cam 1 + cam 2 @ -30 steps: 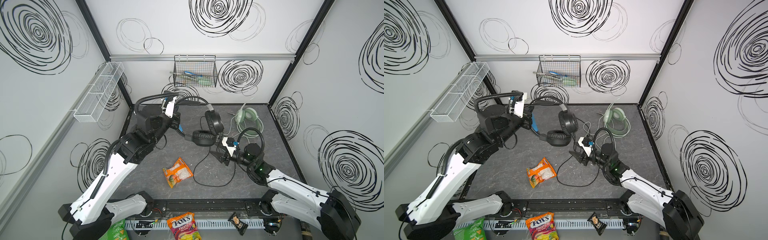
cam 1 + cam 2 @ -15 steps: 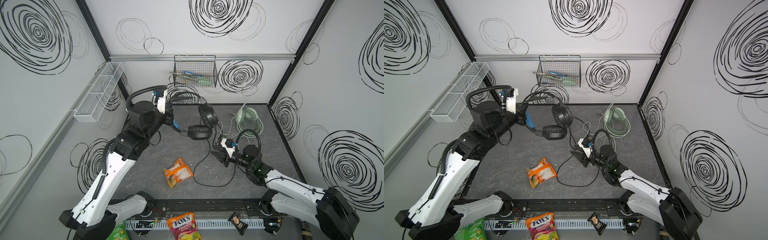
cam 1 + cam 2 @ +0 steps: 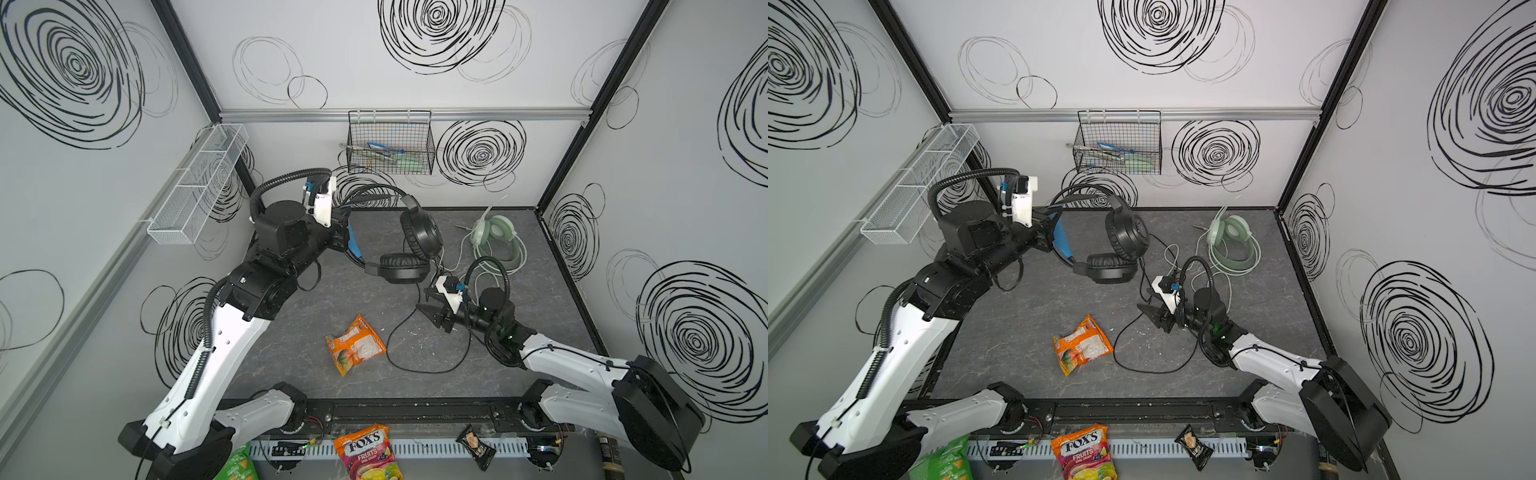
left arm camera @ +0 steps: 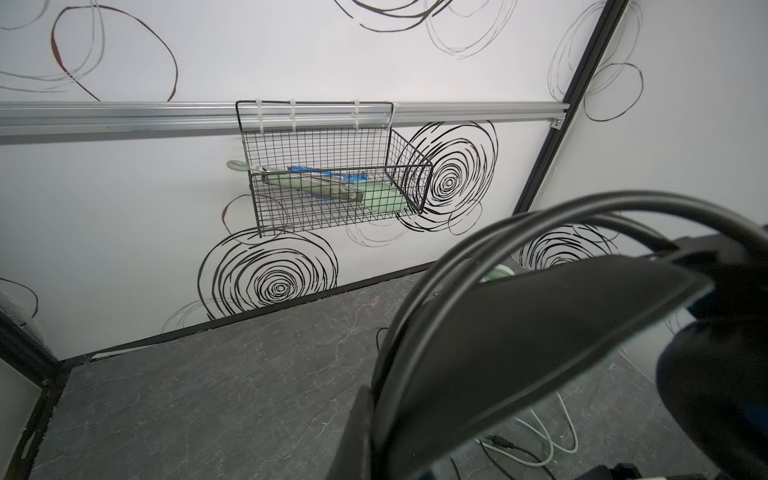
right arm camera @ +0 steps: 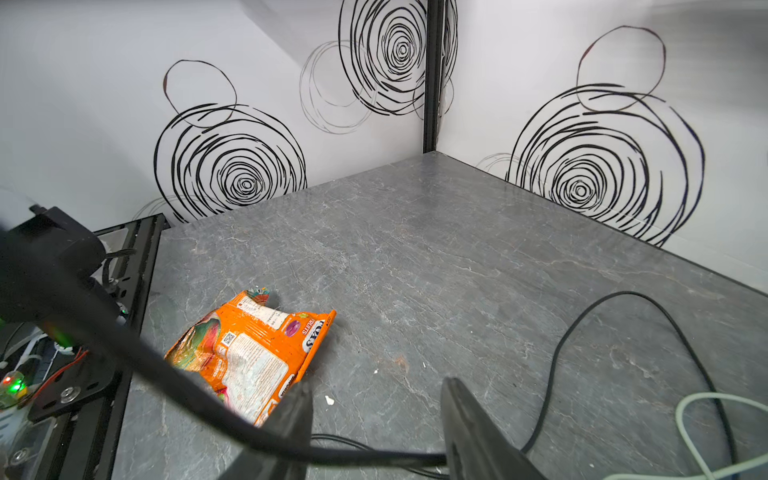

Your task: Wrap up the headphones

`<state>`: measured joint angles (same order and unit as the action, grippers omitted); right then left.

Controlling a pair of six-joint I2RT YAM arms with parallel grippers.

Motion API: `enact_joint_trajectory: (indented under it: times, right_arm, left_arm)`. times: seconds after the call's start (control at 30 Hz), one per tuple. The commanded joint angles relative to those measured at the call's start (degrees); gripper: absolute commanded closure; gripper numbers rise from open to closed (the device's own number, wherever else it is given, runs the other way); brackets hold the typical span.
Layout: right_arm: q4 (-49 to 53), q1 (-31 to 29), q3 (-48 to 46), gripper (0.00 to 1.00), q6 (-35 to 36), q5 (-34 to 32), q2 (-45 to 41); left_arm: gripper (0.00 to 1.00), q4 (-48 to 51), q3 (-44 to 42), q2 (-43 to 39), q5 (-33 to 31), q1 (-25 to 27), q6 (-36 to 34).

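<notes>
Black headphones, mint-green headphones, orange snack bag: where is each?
Black headphones (image 3: pixel 420 232), in a top view, on the raised ear cup's shell.
Mint-green headphones (image 3: pixel 498 232), in a top view, on its ear cup.
Orange snack bag (image 3: pixel 355 345), in a top view, mid-pack.

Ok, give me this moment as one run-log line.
left gripper: shut on black headphones headband | right gripper: open, black cable across jaws | mint headphones: on table, cable loose

Robot lab test cell, scribble-marked walls (image 3: pixel 353 54), aluminium rail (image 3: pixel 498 113)
</notes>
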<state>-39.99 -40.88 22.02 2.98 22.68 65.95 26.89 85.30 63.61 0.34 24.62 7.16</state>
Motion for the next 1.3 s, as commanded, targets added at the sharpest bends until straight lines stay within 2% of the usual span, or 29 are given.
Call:
enact_joint_trajectory:
  times: [0.0,0.43,0.57,0.7,0.83,1.0,1.27]
  right_arm:
    - [-3.9,-0.2,1.3,0.43,0.0,-0.5,0.3]
    - [-4.6,-0.2,0.7,0.43,-0.4,-0.5,0.1]
    - [-4.8,-0.3,0.4,0.46,-0.4,-0.7,0.1]
    - [-4.7,-0.2,0.1,0.58,-0.4,-1.3,0.1]
    - [-4.6,-0.2,-0.2,0.59,-0.4,-2.5,0.3]
    - [-4.9,-0.2,0.0,0.59,-0.3,-2.9,2.1]
    - [-5.3,-0.2,-0.1,0.6,-0.3,-4.0,3.3]
  left_arm:
    - [1.0,-6.4,4.3,-2.0,3.2,-0.5,3.8]
    - [1.0,-5.1,10.4,-1.6,6.3,-1.3,5.9]
    - [1.0,-4.4,12.4,-1.4,6.4,-1.9,5.9]
    - [1.0,-4.3,13.1,-1.3,6.9,-3.2,6.0]
    - [1.0,-4.1,13.8,-1.0,7.4,-5.9,7.5]
    - [1.0,-5.8,14.7,-0.7,11.3,-9.3,9.8]
    - [1.0,-6.9,14.2,-1.2,12.3,-10.7,10.9]
